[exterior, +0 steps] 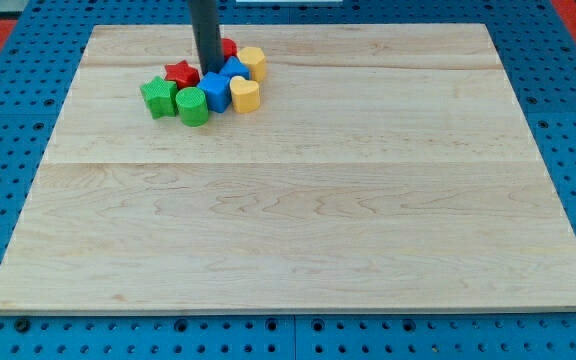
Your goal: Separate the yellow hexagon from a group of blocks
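My straight dark rod comes down from the view's top into a tight cluster of small coloured blocks on the pale wooden board (298, 200), and my tip (210, 72) ends right in the middle of that cluster. It is a bare rod with nothing to open or close, and it holds nothing; whether the tip actually presses on a block I cannot tell, since the blocks crowd round it.

Taking the tip as the landmark: the yellow hexagon block (253, 62) lies just to the view's right of it and slightly towards the view's top, at the outer right edge of the group. Between the tip and that hexagon sits a blue block (235, 69), of which only a part shows (its shape I cannot make out). A second, larger blue block (214, 90) lies just below the tip, touching or nearly touching it. A second yellow block (245, 94), rounded on one side, sits to the lower right of the tip, against the larger blue block. The red star-shaped block (181, 73) is just to the left of the tip. Another red block (228, 47) peeks out behind the rod, to the tip's upper right, mostly hidden. The green star-shaped block (158, 96) lies farther to the lower left, and a green rounded block (192, 105) sits below and left of the tip, beside the larger blue block.
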You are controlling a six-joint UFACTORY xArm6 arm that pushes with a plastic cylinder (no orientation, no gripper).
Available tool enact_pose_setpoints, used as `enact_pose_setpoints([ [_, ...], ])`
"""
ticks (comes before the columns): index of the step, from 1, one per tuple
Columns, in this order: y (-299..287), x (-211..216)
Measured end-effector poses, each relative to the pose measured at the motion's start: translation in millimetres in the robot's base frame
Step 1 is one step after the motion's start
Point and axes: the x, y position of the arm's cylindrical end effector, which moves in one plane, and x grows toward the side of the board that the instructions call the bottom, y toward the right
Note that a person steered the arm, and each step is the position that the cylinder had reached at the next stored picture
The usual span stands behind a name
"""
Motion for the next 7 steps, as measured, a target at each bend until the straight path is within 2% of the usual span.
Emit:
enact_pose_setpoints([
  [1,21.5,-16.5],
  [2,70.6,-17.5],
  [3,83.6,-24.5],
  [4,110.7,-53.6],
  [5,154.6,-53.6],
  [7,133.5,-46.2],
])
